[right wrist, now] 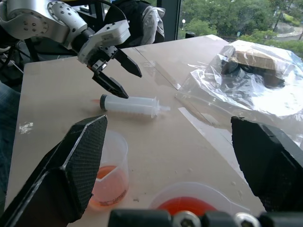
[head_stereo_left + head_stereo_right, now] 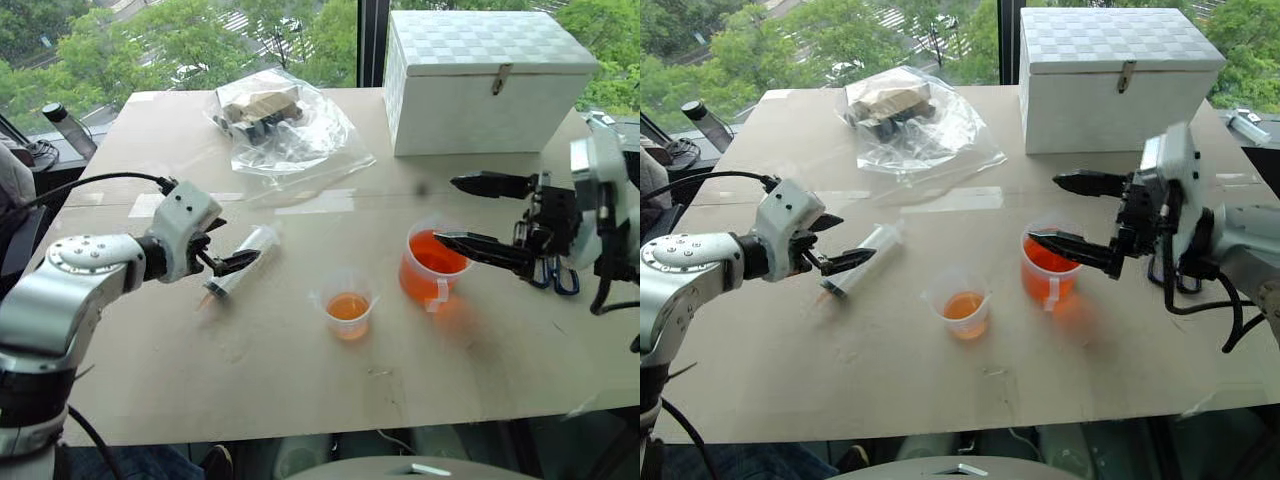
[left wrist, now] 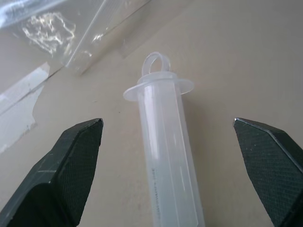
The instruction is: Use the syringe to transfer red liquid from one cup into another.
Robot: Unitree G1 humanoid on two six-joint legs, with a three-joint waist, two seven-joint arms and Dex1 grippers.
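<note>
1. And here's the big one: a white box (image 2: 488,80) with a metal latch sits shut at the far right of the bench (image 2: 300,380), contents hidden.
2. Far centre, a crumpled clear plastic bag (image 2: 285,125) lies flat, holding a tan block and some dark pieces, too jumbled to name.
3. Now the beaker (image 2: 432,268), right of centre, upright, with orange-red liquid (image 2: 436,252) well up its walls; its handle faces the near edge.
4. Just left of it and apart, the small flared cup (image 2: 348,313) stands upright with a shallow layer of orange liquid at the bottom.
5. The syringe (image 2: 240,262) lies flat on the bench left of the small cup, slanting from near-left to far-right, its orange-tinted tip toward the near-left; its barrel looks clear.
6. Left gripper (image 2: 228,262) hangs right over that syringe, jaws spread wide either side of the barrel, not touching it in the wrist view.
7. Right gripper (image 2: 460,212) hovers by the beaker's rim, pointing left, jaws wide apart, nothing between them.
8. The bench itself is a pale tan board with strips of clear tape (image 2: 150,205) and faint stains.
9. Beyond it, windows show green trees (image 2: 150,40); a dark bottle (image 2: 70,128) sits off the far-left corner.
</note>
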